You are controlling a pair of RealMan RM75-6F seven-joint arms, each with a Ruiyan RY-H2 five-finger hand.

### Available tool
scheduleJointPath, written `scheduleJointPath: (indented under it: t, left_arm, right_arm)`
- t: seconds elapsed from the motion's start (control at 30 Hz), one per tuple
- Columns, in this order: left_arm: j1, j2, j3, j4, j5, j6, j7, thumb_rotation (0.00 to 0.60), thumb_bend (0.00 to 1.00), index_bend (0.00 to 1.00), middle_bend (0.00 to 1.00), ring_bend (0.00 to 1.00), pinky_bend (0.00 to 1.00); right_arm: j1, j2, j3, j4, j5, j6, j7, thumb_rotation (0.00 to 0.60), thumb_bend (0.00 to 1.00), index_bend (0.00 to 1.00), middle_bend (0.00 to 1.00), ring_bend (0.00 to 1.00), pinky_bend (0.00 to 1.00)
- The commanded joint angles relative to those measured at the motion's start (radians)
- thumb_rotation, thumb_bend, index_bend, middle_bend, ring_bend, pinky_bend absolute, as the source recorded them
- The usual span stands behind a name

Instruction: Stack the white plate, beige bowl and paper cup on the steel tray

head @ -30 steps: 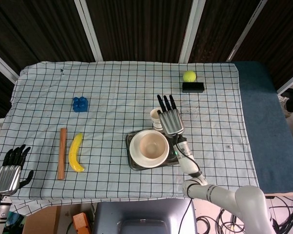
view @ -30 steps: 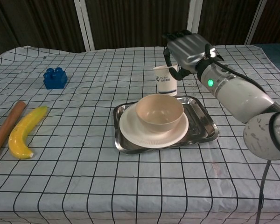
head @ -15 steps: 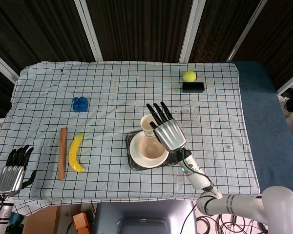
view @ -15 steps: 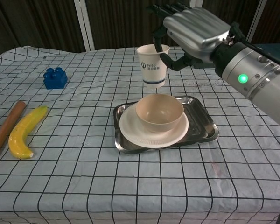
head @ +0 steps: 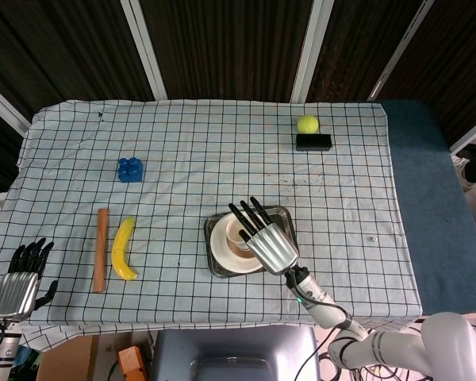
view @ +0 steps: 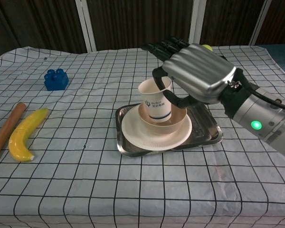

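The steel tray (view: pixel 206 128) (head: pixel 212 263) lies at the table's front centre with the white plate (view: pixel 137 134) (head: pixel 220 253) on it. On that plate sits the beige bowl (view: pixel 165 125) (head: pixel 232 247). My right hand (view: pixel 197 76) (head: pixel 266 240) holds the paper cup (view: pixel 155 99) (head: pixel 237 231), which is tilted with its base down inside the bowl. Whether the base touches the bowl is hidden. At the front left corner my left hand (head: pixel 20 283) hovers with its fingers apart and holds nothing.
A banana (view: pixel 23 134) (head: pixel 124 248) and a wooden stick (view: pixel 5 128) (head: pixel 101 248) lie front left. A blue toy brick (view: pixel 55 79) (head: pixel 130 169) sits further back left. A tennis ball (head: pixel 307 124) rests by a black block (head: pixel 313 142) at the back right.
My right hand has lifted the paper cup from behind the tray, carried it forward and lowered it into the bowl. The left hand has barely moved.
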Motion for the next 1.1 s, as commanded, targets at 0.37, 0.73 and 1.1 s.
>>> scheduleJointPath:
  t: [0.37, 0.73, 1.1]
  left_arm:
    - [-0.003, -0.002, -0.001, 0.011, -0.005, -0.016, -0.014, 0.600, 0.39, 0.00, 0.00, 0.00, 0.00]
    - [0.003, 0.005, -0.001, 0.002, -0.006, -0.010, -0.016, 0.600, 0.39, 0.00, 0.00, 0.00, 0.00]
    - [0.054, 0.116, 0.009, -0.209, 0.019, 0.091, 0.087, 0.600, 0.39, 0.00, 0.00, 0.00, 0.00]
  right_arm:
    - [-0.026, -0.061, -0.009, 0.144, -0.015, -0.033, 0.051, 0.600, 0.46, 0.34, 0.00, 0.00, 0.00]
    - [-0.086, 0.095, -0.043, -0.061, -0.016, -0.034, 0.084, 0.600, 0.23, 0.04, 0.00, 0.00, 0.00]
    - [-0.424, 0.556, -0.213, -0.457, 0.031, 0.272, 0.050, 0.600, 0.21, 0.00, 0.00, 0.00, 0.00]
